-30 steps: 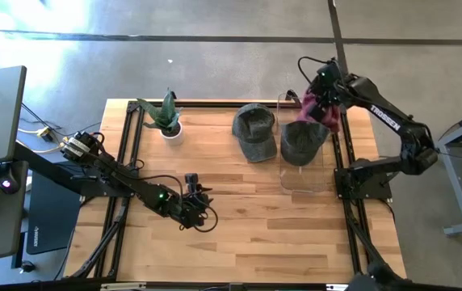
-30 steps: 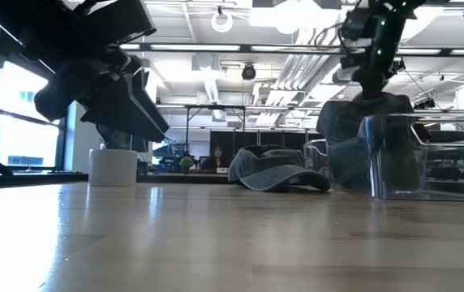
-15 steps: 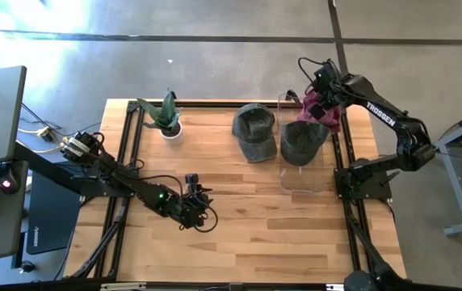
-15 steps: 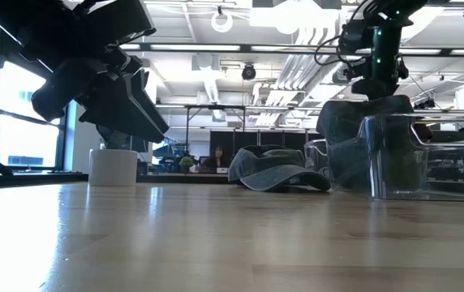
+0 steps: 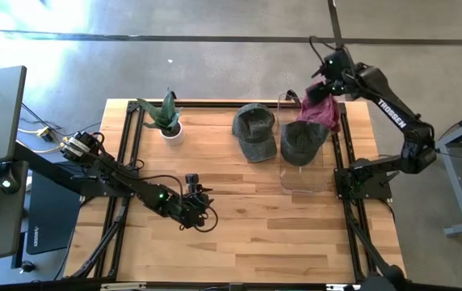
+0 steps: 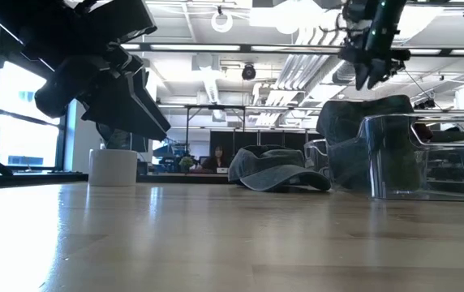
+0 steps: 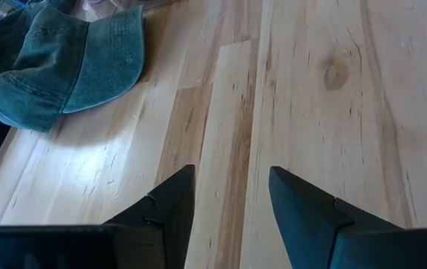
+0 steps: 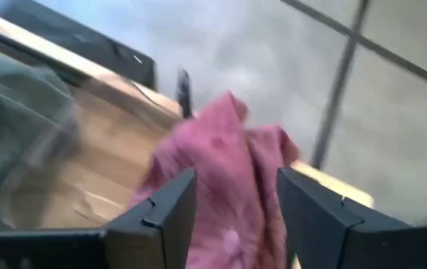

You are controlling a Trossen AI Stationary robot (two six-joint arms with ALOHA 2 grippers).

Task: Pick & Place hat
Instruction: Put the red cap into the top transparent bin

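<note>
The right claw hangs in the air above the far right corner of the desk, its fingers spread with nothing between them. Directly below and just ahead of it lies a pink hat, draped over the far edge of a clear plastic bin; in the right wrist view the pink cloth shows through the gap between the two dark fingers, clear of both. From the low view the claw sits above the bin's rim and touches nothing.

A grey-green hat rests in the bin, just on the near side of the pink one, below the right claw and towards the desk's middle. A second denim hat lies on the bare wood beside the bin, farther off from the right claw, and a small potted plant stands beyond that again.

The left claw is low over the near middle of the desk, well apart from all the hats. Its fingers stand spread, with only bare planks between them. The denim hat lies ahead of it and off to one side, not touching. The left fingertips hover clear of the wood.
</note>
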